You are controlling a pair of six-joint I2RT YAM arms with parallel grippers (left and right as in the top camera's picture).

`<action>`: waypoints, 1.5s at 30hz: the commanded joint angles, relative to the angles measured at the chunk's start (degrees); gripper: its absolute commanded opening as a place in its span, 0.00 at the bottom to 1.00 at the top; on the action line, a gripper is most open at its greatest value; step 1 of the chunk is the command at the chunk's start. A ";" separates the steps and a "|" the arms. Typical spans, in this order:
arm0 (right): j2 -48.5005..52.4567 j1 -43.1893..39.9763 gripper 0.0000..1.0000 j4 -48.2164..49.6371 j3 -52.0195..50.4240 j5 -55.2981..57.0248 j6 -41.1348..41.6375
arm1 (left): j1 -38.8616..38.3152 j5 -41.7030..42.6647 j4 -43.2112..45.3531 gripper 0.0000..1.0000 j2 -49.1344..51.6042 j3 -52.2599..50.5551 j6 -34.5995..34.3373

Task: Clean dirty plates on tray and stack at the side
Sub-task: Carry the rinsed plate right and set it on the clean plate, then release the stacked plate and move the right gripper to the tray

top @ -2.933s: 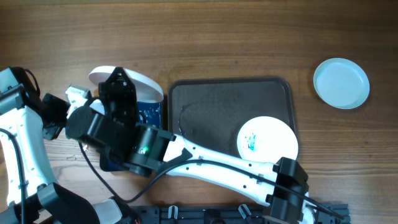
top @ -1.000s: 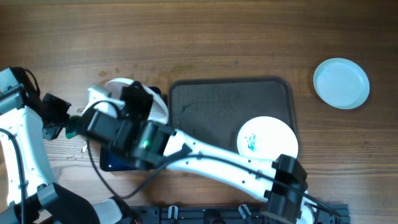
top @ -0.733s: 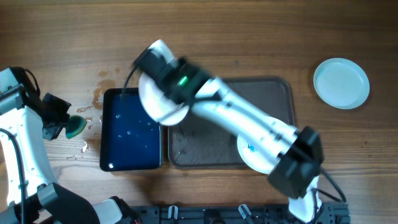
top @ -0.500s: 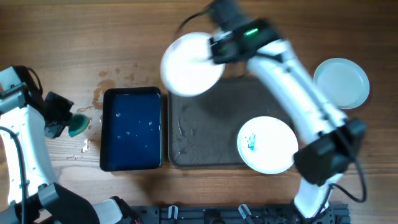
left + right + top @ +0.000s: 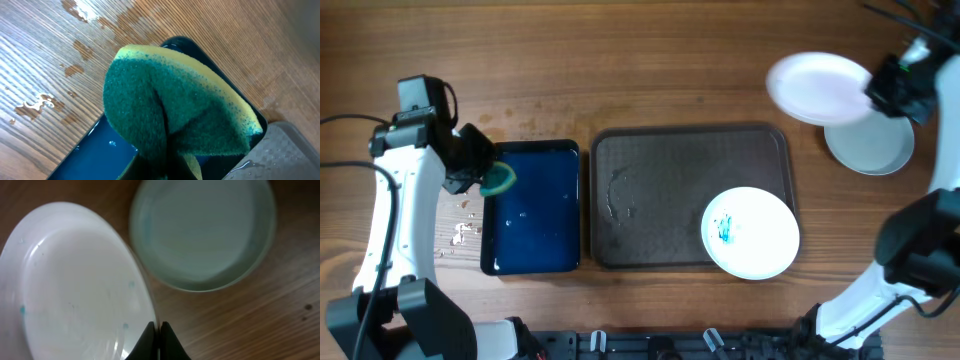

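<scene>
My right gripper is shut on the rim of a wiped white plate and holds it in the air just left of the pale blue plate on the table at the far right. In the right wrist view the held plate lies left of the pale blue plate, with my fingers pinching its edge. A dirty white plate with teal marks sits in the tray at its front right. My left gripper is shut on a green-yellow sponge over the blue basin.
The dark blue basin holds water and stands left of the tray. Water drops and stains lie on the wood left of the basin.
My right arm carried the white plate from the basin, up over the tray, to the far right beside the pale blue plate. My left gripper moved the sponge right, over the basin's edge.
</scene>
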 commanded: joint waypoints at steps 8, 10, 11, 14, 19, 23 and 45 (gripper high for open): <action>-1.49 -18.03 0.04 14.36 -21.27 -9.68 3.26 | -0.92 0.44 0.11 0.04 0.57 1.11 0.83; -1.49 -19.80 0.04 17.99 -25.24 -11.50 3.82 | -0.92 0.42 -0.15 0.04 0.57 1.11 0.85; -1.49 -20.13 0.04 19.32 -26.43 -12.33 4.02 | -0.92 0.42 -0.22 0.04 0.57 1.11 0.85; -1.49 -19.85 0.04 21.99 -28.26 -12.76 4.61 | -0.92 0.44 -0.57 0.04 0.57 1.11 0.83; -1.49 -18.18 0.06 25.24 -28.26 -13.33 4.59 | -0.92 0.44 -0.83 0.04 0.57 1.11 0.83; -1.49 -17.66 0.07 26.67 -28.26 -13.31 4.81 | -0.92 0.44 -1.03 0.04 0.57 1.11 0.83; -1.73 -12.57 0.40 26.58 -25.35 -21.46 -1.05 | -0.92 0.44 -1.22 0.04 0.57 1.11 0.85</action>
